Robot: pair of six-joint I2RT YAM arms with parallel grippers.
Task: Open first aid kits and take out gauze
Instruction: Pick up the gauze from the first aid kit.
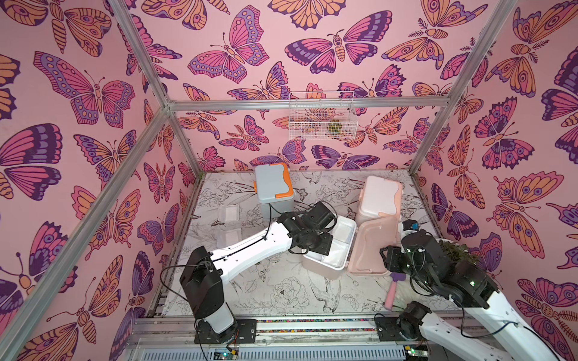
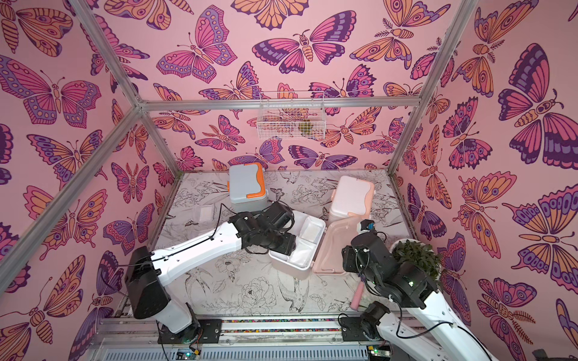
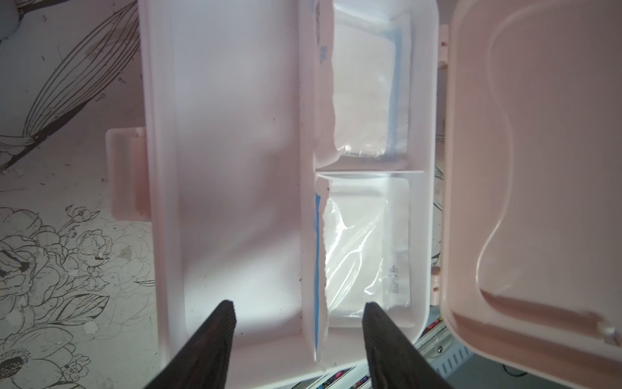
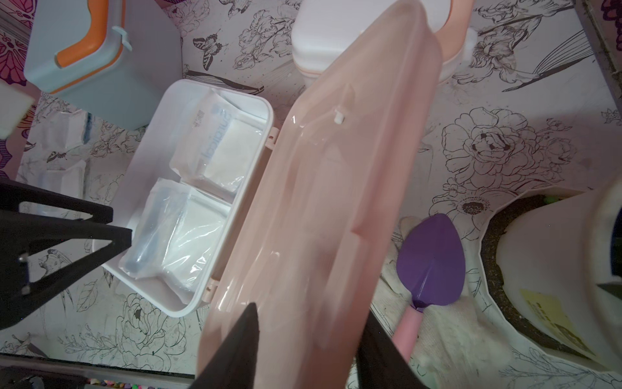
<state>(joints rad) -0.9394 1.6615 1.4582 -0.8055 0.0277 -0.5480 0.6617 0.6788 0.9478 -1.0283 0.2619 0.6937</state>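
The pink first aid kit stands open mid-table, its lid swung to the right. Two gauze packets lie in its small compartments; the long compartment is bare. My left gripper hangs open over the tray, its fingers either side of the divider and one packet's edge. My right gripper is shut on the lid. Two more gauze packets lie on the table at the left. The blue kit and the white kit stand closed at the back.
A purple trowel with a pink handle lies on a cloth just right of the lid, under my right arm. A white pot with a green plant stands at the right wall. A wire basket hangs on the back wall.
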